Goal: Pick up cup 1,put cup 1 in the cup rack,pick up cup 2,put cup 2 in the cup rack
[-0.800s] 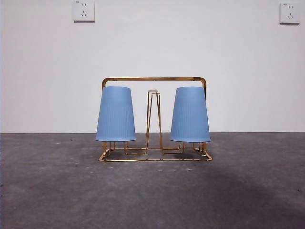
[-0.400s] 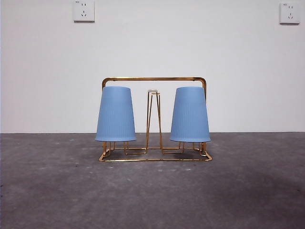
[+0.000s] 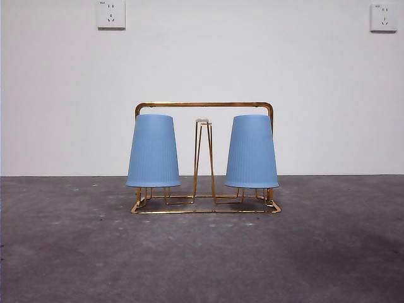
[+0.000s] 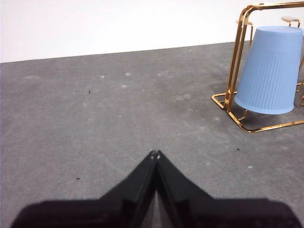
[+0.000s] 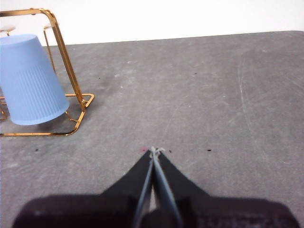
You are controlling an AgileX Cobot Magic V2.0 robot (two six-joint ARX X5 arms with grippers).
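Observation:
The gold wire cup rack (image 3: 205,105) stands at the middle of the table in the front view. Two blue ribbed cups hang upside down on its pegs: one on the left (image 3: 153,151), one on the right (image 3: 252,151). A bare peg with a pale tip (image 3: 202,121) rises between them. The left wrist view shows the rack (image 4: 235,76) and one cup (image 4: 270,70); my left gripper (image 4: 155,154) is shut and empty, well apart from them. The right wrist view shows the rack (image 5: 64,61) and the other cup (image 5: 29,80); my right gripper (image 5: 153,151) is shut and empty, away from it.
The dark grey table (image 3: 202,252) runs to a white wall with two sockets, one high on the left (image 3: 111,14) and one high on the right (image 3: 384,17). Neither arm shows in the front view.
The shadow on the table at the lower right has faded over the frames. The rack and both cups have not moved.

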